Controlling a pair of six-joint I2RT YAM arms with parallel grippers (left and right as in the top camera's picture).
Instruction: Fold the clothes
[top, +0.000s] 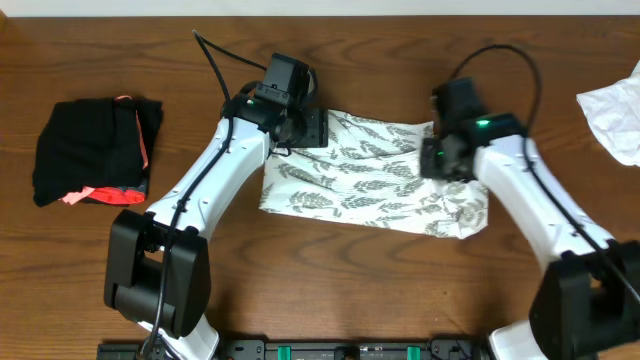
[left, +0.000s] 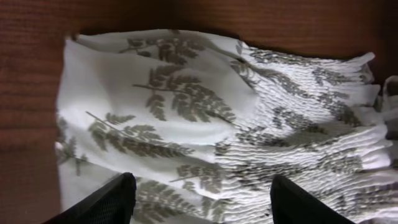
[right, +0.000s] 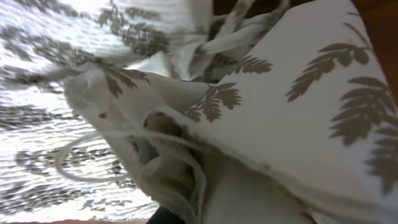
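White fabric with a grey-green fern print, the dress (top: 370, 175) lies as one flat band in the middle of the worktop (top: 350, 290), a little toward the far edge. Its long axis runs from the left side to the right.

The left end effector (top: 300, 128) hangs over the dress's far-left corner. Its jaws stand wide and hold nothing, with the cloth directly beneath. The right end effector (top: 440, 160) is at the opposite short end, pinched tight on a bunched fold of the dress that crowds its wrist view.

Each arm is at its own end, so the next fold probably carries the right end leftward along that axis.

Counted: one dress, one black bundle (top: 95, 150) with coral trim near the left edge, and one plain white cloth (top: 615, 110) at the right edge.
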